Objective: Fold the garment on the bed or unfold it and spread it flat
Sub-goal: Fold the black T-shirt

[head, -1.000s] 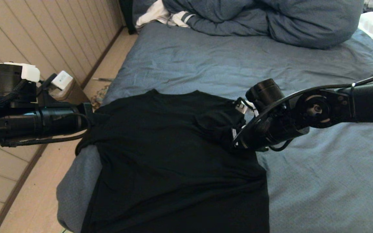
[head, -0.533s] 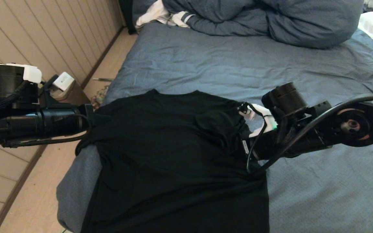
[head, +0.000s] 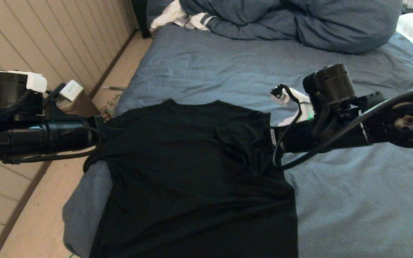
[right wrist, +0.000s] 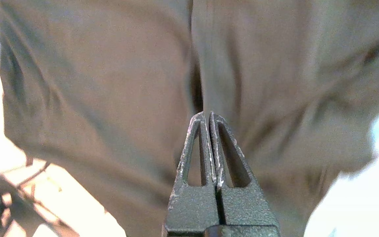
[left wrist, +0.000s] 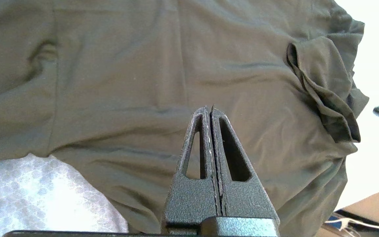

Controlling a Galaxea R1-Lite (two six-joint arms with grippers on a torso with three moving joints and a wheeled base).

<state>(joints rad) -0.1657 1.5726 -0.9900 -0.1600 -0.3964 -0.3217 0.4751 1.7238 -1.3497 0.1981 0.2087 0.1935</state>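
Currently black short-sleeved T-shirt [head: 195,172], plain side up, lies on near left corner of wrinkled slate-blue bed sheet [head: 235,68], long axis running toward robot, hem over near edge. Left gripper [left wrist: 211,113] at shirt's left sleeve edge, fingers pressed together, nothing visibly pinched. Right gripper [right wrist: 207,117] at bunched right sleeve, fingers likewise together, empty. Both equally near. Bulky blue duvet [head: 299,21] far back; wood-plank floor [head: 31,222] left.

The head view looks down from above the bed's [head: 210,71] near left corner. The 2 wrist views sit low and close, facing each other across the garment [head: 192,172], their shared ground; the right one looks blurred.
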